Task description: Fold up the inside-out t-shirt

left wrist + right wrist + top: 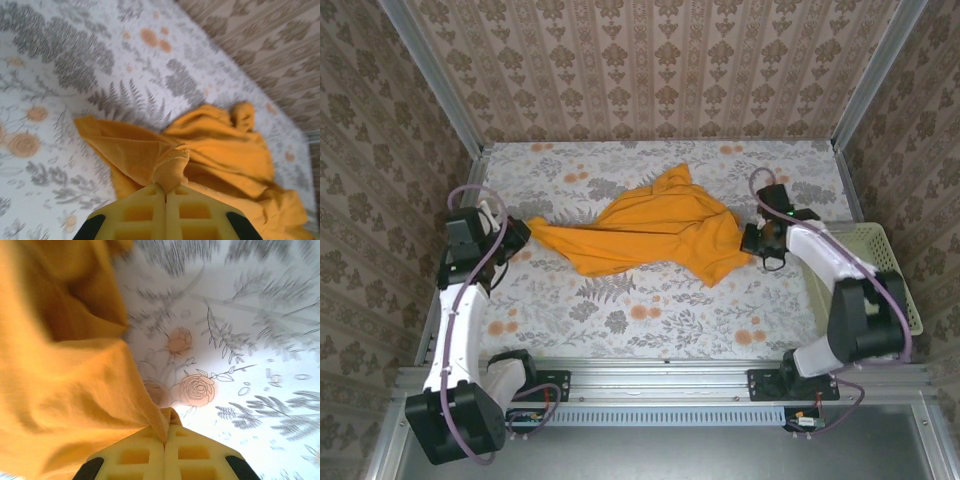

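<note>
1. Currently the inside-out t-shirt (660,235) lies bunched and stretched across the middle of the flower-patterned surface (620,310), a little toward the far edge, with only plain mustard-orange cloth showing.
2. The left gripper (523,232) sits near the left edge, its fingers pressed together on a pinched fold at the shirt's left end. In the left wrist view, cloth rises from between the yellow pads (145,212).
3. The right gripper (753,240) is near the right edge, clamped likewise on the shirt's right end, with a hem caught between its closed fingers.
4. A pale mesh basket (880,250) stands at the right edge, beside the right arm.
</note>
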Motion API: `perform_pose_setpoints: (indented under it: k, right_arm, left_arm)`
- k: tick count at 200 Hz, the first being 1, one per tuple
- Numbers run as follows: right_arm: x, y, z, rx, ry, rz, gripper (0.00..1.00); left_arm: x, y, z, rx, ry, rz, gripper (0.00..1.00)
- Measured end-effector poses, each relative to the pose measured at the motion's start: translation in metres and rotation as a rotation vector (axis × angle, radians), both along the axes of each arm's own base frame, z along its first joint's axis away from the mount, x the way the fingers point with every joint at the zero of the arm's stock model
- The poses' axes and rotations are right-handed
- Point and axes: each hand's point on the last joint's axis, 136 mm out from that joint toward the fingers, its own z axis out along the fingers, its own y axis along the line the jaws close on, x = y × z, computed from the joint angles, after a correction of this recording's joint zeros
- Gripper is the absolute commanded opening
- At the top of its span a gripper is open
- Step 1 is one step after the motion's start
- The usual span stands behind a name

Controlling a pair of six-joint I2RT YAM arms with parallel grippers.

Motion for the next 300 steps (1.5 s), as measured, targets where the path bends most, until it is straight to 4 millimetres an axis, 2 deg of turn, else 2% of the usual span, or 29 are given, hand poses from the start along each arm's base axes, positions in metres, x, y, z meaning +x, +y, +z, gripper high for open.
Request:
perform_pose_setpoints:
  k: [6,10,12,13,16,17,23,24,26,30,32,44,59,63,67,75,90,109,118,131,144,161,183,202,226,259,279,300]
  right_arm:
    - [0.002,-0.002,0.021,0.001,-0.052,-0.008,0.0]
    - [0.005,-0.005,0.043,0.003,-0.105,-0.016,0.0]
    - [0.006,-0.007,0.06,0.004,-0.146,-0.023,0.0]
    - [0.006,-0.007,0.06,0.004,-0.146,-0.023,0.0]
    - [0.008,-0.01,0.081,0.006,-0.196,-0.032,0.0]
    - [0.008,-0.01,0.081,0.006,-0.196,-0.032,0.0]
    - [0.01,-0.015,0.121,0.009,-0.295,-0.052,0.0]
    - [0.01,-0.015,0.121,0.009,-0.295,-0.052,0.0]
    - [0.01,-0.018,0.139,0.01,-0.339,-0.061,0.0]
    - [0.009,-0.021,0.156,0.01,-0.378,-0.071,0.0]
    - [0.007,-0.024,0.172,0.01,-0.415,-0.079,0.0]
    - [-0.005,-0.036,0.236,0.004,-0.556,-0.117,0.0]
    - [-0.027,-0.048,0.302,-0.006,-0.71,-0.157,0.0]
    - [-0.031,-0.05,0.31,-0.009,-0.729,-0.163,0.0]
    - [-0.04,-0.052,0.328,-0.012,-0.774,-0.172,0.0]
    - [-0.053,-0.053,0.345,-0.015,-0.813,-0.179,0.0]
    - [-0.072,-0.053,0.359,-0.014,-0.851,-0.182,0.0]
    - [-0.08,-0.053,0.351,-0.015,-0.828,-0.182,0.0]
    - [-0.076,-0.053,0.339,-0.016,-0.796,-0.18,0.0]
    - [-0.064,-0.052,0.311,-0.014,-0.72,-0.172,0.0]
    - [-0.05,-0.049,0.277,-0.009,-0.625,-0.16,0.0]
    - [-0.027,-0.046,0.23,0.001,-0.492,-0.146,0.0]
    - [-0.004,-0.044,0.176,0.012,-0.359,-0.139,0.0]
    - [0.01,-0.043,0.149,0.015,-0.299,-0.144,0.0]
    - [0.029,-0.041,0.135,0.029,-0.288,-0.139,0.0]
    - [0.05,-0.041,0.119,0.035,-0.276,-0.135,0.0]
    - [0.058,-0.04,0.109,0.039,-0.256,-0.132,0.0]
    - [0.061,-0.039,0.103,0.045,-0.246,-0.128,0.0]
  left_arm:
    - [0.001,0.0,0.007,-0.014,-0.018,0.0,0.0]
    - [0.003,0.0,0.014,-0.022,-0.033,-0.001,0.0]
    - [0.003,0.0,0.018,-0.025,-0.04,-0.002,0.0]
    - [0.003,0.0,0.018,-0.025,-0.04,-0.002,0.0]
    - [0.005,-0.001,0.026,-0.031,-0.058,-0.007,0.0]
    - [0.005,-0.001,0.026,-0.031,-0.058,-0.007,0.0]
    - [0.007,-0.002,0.042,-0.038,-0.094,-0.014,0.0]
    - [0.008,-0.002,0.044,-0.038,-0.099,-0.014,0.0]
    - [0.008,-0.002,0.047,-0.039,-0.107,-0.017,0.0]
    - [0.01,-0.003,0.058,-0.044,-0.132,-0.023,0.0]
    - [0.01,-0.004,0.066,-0.043,-0.15,-0.027,0.0]
    - [0.012,-0.006,0.105,-0.042,-0.247,-0.041,0.0]
    - [0.008,-0.009,0.152,-0.031,-0.377,-0.061,0.0]
    - [0.006,-0.01,0.163,-0.028,-0.407,-0.064,0.0]
    - [0.002,-0.012,0.175,-0.023,-0.444,-0.07,0.0]
    - [-0.003,-0.013,0.191,-0.017,-0.493,-0.076,0.0]
    - [-0.01,-0.015,0.208,-0.009,-0.553,-0.085,0.0]
    - [-0.005,-0.016,0.206,-0.013,-0.548,-0.094,0.0]
    - [0.004,-0.015,0.195,-0.023,-0.514,-0.1,0.0]
    - [0.029,-0.013,0.166,-0.048,-0.42,-0.105,0.0]
    - [0.056,-0.012,0.124,-0.074,-0.291,-0.113,0.0]
    - [0.09,-0.014,0.047,-0.106,-0.066,-0.124,0.0]
    - [0.105,-0.024,-0.045,-0.124,0.191,-0.139,0.04]
    - [0.112,-0.035,-0.094,-0.116,0.321,-0.157,0.09]
    - [0.133,-0.043,-0.116,-0.082,0.363,-0.177,0.16]
    - [0.17,-0.034,-0.123,-0.012,0.337,-0.161,0.42]
    - [0.174,-0.028,-0.128,0.031,0.334,-0.151,0.5]
    - [0.166,-0.026,-0.131,0.061,0.333,-0.157,0.51]
